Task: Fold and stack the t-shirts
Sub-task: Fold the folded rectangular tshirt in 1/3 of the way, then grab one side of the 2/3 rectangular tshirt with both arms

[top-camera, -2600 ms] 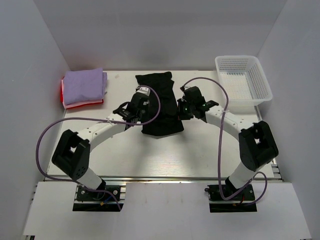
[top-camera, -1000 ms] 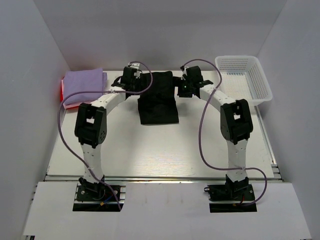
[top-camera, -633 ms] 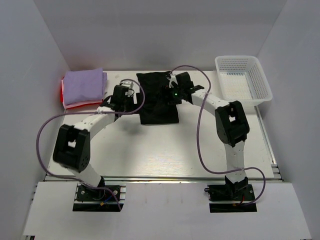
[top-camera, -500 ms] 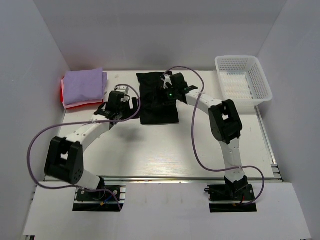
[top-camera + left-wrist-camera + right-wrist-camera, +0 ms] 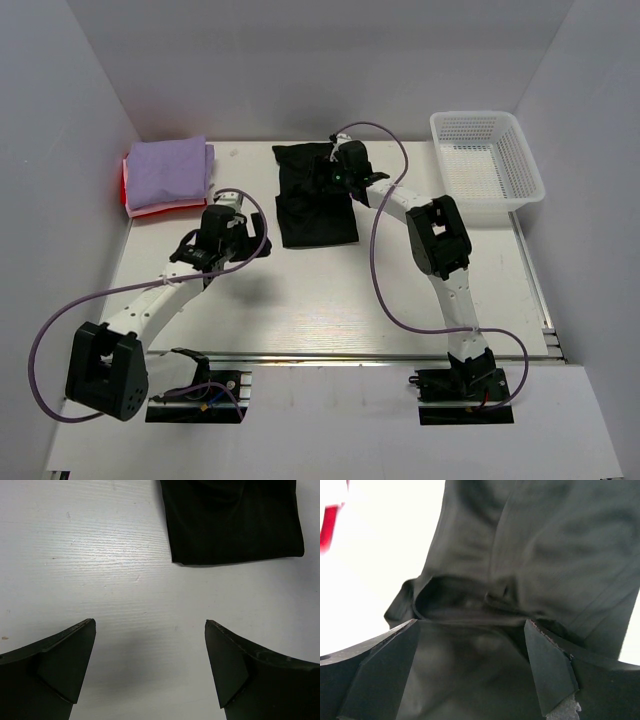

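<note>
In the overhead view the black t-shirt (image 5: 315,200) lay as a long folded strip in the upper centre of the frame, flat on the white table (image 5: 330,300). The right gripper (image 5: 336,170) hung over the strip's upper end, its arm stretched toward the top of the frame. In the right wrist view its fingers stood spread wide apart around a bunched, open fold of the dark cloth (image 5: 545,555), pinching nothing; whether the tips touched the cloth could not be told through the blur. The left gripper (image 5: 222,222) sat left of centre, apart from the black shirt and over bare table. In its own wrist view its fingers were likewise spread, with only white tabletop between them and the shirt's lower edge (image 5: 235,520) lying ahead at the upper right of that frame. At the upper left of the overhead view the lavender t-shirt (image 5: 168,170) lay folded on top of the red-pink t-shirt (image 5: 126,188), of which only an edge showed. A white mesh basket (image 5: 480,116) stood at the upper right, well apart from the shirts.
</note>
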Controlling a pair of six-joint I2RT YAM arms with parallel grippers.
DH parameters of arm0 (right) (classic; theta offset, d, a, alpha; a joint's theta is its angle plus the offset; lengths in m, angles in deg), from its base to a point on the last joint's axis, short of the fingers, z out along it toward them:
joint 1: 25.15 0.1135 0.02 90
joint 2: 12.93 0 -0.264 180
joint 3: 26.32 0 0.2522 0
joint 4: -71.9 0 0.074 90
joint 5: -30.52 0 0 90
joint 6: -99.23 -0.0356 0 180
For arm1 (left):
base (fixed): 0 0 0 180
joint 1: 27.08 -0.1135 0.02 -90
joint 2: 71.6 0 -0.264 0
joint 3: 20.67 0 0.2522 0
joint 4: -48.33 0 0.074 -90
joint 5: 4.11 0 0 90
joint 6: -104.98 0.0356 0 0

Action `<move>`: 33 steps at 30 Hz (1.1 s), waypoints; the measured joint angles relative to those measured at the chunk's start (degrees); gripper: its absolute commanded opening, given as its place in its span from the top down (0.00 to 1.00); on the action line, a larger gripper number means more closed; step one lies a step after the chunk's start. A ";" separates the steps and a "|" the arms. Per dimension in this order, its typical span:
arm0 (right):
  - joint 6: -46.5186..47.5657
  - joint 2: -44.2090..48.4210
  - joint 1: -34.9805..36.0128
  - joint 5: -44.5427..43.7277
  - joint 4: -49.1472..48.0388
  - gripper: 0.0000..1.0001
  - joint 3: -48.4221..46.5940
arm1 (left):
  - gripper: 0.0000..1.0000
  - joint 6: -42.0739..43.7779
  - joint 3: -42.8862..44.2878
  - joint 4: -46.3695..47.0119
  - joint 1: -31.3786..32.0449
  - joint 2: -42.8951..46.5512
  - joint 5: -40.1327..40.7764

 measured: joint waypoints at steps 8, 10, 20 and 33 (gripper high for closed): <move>-4.44 -4.17 -1.07 -7.61 -4.42 0.10 -5.51 | 0.00 0.13 -0.50 0.39 0.13 -2.71 -0.85; -4.50 -6.08 -1.68 -7.52 -3.34 0.10 -8.63 | 0.00 0.15 -0.50 0.92 0.33 -4.35 -1.33; 3.93 -0.28 -3.21 -7.39 4.11 0.10 -7.19 | 0.00 1.70 1.70 7.54 0.90 -13.49 -7.63; 1.31 30.29 -4.79 -11.91 9.81 0.10 31.23 | 0.30 4.68 5.86 13.11 1.01 -26.34 -10.88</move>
